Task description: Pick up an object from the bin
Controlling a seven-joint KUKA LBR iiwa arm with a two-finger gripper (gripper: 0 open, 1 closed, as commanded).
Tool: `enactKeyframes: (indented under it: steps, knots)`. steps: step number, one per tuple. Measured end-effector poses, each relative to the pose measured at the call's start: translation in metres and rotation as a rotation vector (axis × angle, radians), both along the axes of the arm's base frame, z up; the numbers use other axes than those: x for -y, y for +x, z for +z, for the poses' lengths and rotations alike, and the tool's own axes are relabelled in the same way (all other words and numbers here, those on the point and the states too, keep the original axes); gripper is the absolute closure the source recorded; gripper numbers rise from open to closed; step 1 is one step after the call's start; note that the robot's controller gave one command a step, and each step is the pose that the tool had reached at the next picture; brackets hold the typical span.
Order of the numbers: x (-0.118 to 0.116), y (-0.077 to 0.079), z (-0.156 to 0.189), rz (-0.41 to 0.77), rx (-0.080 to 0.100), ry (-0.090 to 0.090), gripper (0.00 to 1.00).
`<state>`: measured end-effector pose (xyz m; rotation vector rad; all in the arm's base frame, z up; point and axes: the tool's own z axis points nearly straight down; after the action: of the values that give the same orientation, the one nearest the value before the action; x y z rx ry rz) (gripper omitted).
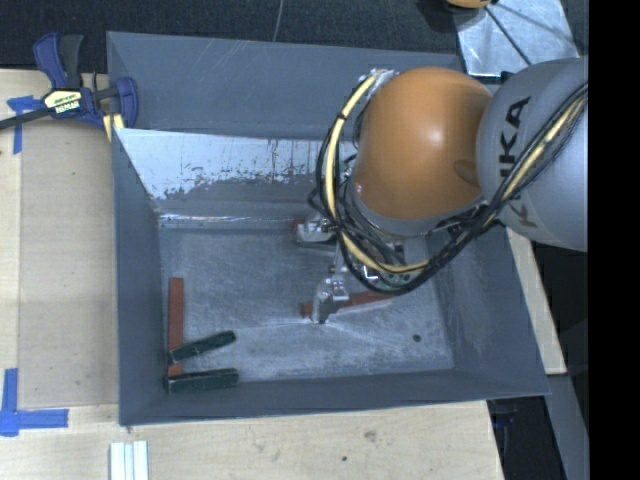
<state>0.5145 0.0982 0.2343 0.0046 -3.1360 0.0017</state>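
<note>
My gripper [318, 270] is low over the middle of the bin floor, under the arm's orange dome. Its two metal fingertips stand apart, one toward the back wall and one toward the front, with bare floor between them, so it is open. A flat red-brown strip [372, 302] lies just right of the front fingertip [323, 308], partly hidden by the cables; whether they touch I cannot tell.
At the bin's front left lie a red-brown stick [176, 313] along the left wall and two dark green clip-like pieces [203, 345] [205, 378] beside it. The arm and its dome cover the back right of the bin.
</note>
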Motion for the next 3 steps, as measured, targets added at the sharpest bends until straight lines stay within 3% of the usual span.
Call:
enactKeyframes:
  steps: [1, 2, 3]
  knots:
    - [0.0, 0.002, 0.005, -0.003, 0.008, 0.002, 0.0]
    - [0.036, 0.009, -0.045, 0.042, 0.016, 0.003, 0.0]
    - [0.036, 0.014, -0.105, 0.114, 0.013, 0.0, 0.0]
